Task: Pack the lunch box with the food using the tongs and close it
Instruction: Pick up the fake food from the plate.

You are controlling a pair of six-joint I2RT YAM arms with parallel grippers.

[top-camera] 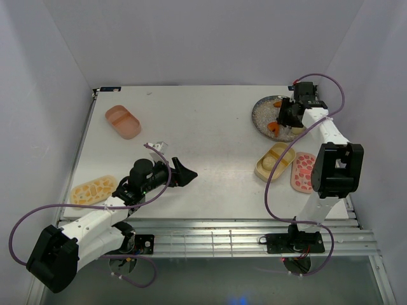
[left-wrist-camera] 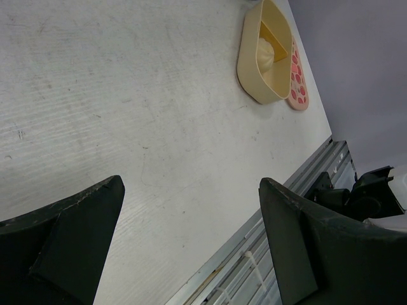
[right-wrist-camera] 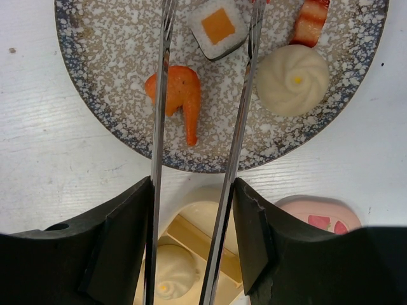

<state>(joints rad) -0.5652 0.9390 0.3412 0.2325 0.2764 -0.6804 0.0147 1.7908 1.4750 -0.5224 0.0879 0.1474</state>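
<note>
— What does the right claw (right-wrist-camera: pixel 194 190) have?
— Its two black fingers are clamped from outside on a pair of thin silvery metal tongs (right-wrist-camera: pixel 157 127). The two tong arms stand apart, and their tips run past the top edge of the wrist view
— And under the tongs?
— A round grey speckled plate (right-wrist-camera: pixel 95 82). An orange shrimp-shaped piece (right-wrist-camera: pixel 181 95) lies between the two arms, and one arm crosses its edge. A white roll with an orange centre and dark wrap (right-wrist-camera: pixel 218 27) sits between them further out. A cream swirled bun (right-wrist-camera: pixel 292 79) and a red-striped piece (right-wrist-camera: pixel 310 22) lie outside the other arm. Whether the tongs touch any food I cannot tell
— Where is the lunch box?
— In parts on the white surface (top-camera: pixel 210 133). The tan-yellow two-compartment tray (top-camera: pixel 275 161) lies near the plate on its near side, with a second bun (right-wrist-camera: pixel 166 279) in one compartment. The pink pebble-patterned lid (top-camera: pixel 303 171) is just beside it. The pink tray (top-camera: pixel 123 121) lies well apart at the far left, and the yellow pebble-patterned lid (top-camera: pixel 93 190) at the near left edge
— The left claw (left-wrist-camera: pixel 191 190)?
— Spread wide with nothing between its fingers, it hangs above bare surface, apart from both trays
</note>
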